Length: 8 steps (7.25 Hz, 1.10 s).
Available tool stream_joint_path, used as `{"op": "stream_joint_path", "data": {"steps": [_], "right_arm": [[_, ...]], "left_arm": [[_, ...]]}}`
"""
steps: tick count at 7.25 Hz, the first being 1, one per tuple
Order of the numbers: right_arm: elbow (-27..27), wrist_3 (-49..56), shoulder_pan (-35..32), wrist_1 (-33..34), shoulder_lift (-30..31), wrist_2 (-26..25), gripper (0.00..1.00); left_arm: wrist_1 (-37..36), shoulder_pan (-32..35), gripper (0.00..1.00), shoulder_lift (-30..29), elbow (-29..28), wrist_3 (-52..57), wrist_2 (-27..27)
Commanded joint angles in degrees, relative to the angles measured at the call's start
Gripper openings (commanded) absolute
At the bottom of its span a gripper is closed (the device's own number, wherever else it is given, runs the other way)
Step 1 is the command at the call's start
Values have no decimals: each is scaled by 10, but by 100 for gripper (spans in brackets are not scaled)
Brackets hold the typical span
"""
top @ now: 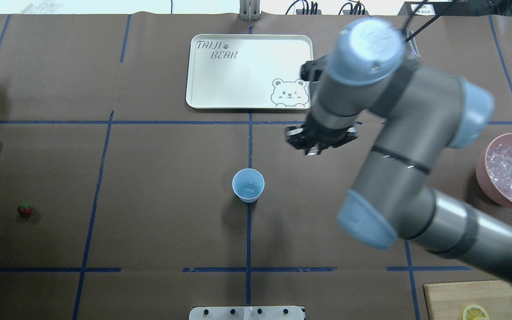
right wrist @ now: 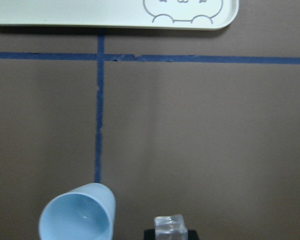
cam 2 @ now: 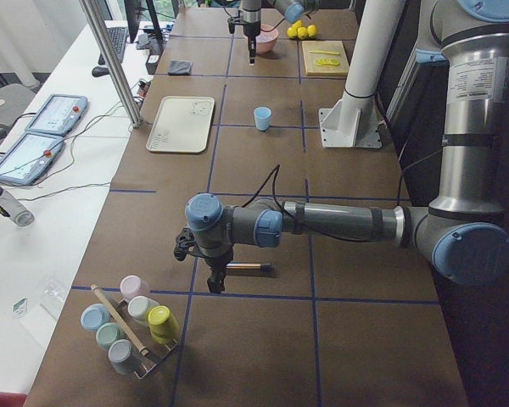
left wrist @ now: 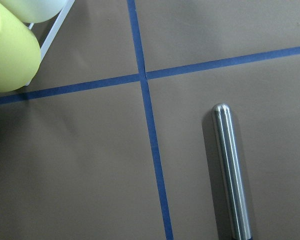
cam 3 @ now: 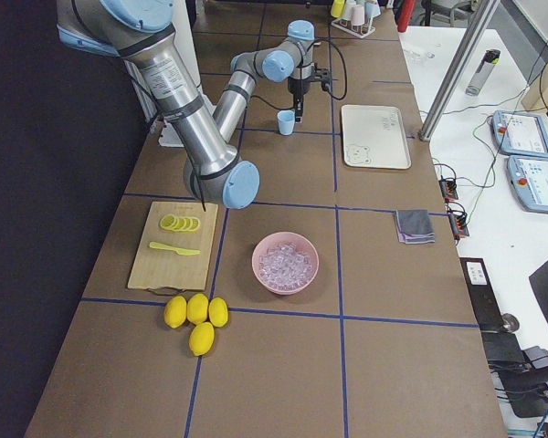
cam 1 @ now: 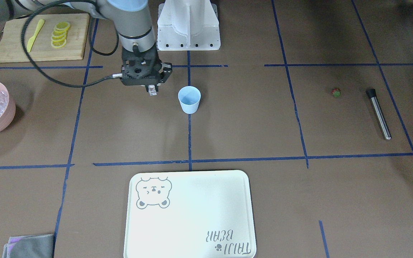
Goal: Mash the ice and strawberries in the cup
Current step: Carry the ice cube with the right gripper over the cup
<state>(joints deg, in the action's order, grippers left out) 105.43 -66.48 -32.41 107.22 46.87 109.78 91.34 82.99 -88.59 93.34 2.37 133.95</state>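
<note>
The right gripper (cam 1: 151,90) is clamped on one ice cube (right wrist: 169,224) and hangs above the table. In the front view it sits just left of the cup (cam 1: 189,99), which stands at centre frame. In the right wrist view the cup mouth lies lower left of the ice cube.

The cup appears to hold one cube already. The strawberry (cam 1: 336,92) lies well apart at right, not yet loaded, with the rod (cam 1: 378,113) near it.

Treat the task as early: loading is in hand and mashing is left.

The left gripper (cam 2: 212,284) hangs over the rod. You cannot tell whether it is apart or together.
</note>
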Motion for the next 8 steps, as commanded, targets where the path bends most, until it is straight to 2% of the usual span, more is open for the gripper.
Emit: {"op": "stream_joint_path", "data": {"steps": [1, 2, 3, 5, 6, 7, 8], "right_arm": [[-88, -86, 47, -39, -70, -37, 1], [-131, -101, 61, -59, -93, -55, 1], [-142, -102, 69, -73, -88, -58, 1], [-140, -102, 73, -72, -72, -61, 2], [-137, -101, 72, -70, -67, -60, 6], [-126, -100, 72, -71, -56, -59, 30], [-124, -101, 72, -72, -59, -61, 98]], "left_arm": [[1, -1, 100, 0, 0, 0, 0], [1, -5, 100, 0, 0, 0, 0], [0, -9, 100, 0, -3, -1, 0], [0, -12, 100, 1, -4, -1, 0], [1, -12, 100, 0, -5, -1, 0], [1, -13, 100, 1, -5, -1, 0], [1, -12, 100, 0, -6, -1, 0]]}}
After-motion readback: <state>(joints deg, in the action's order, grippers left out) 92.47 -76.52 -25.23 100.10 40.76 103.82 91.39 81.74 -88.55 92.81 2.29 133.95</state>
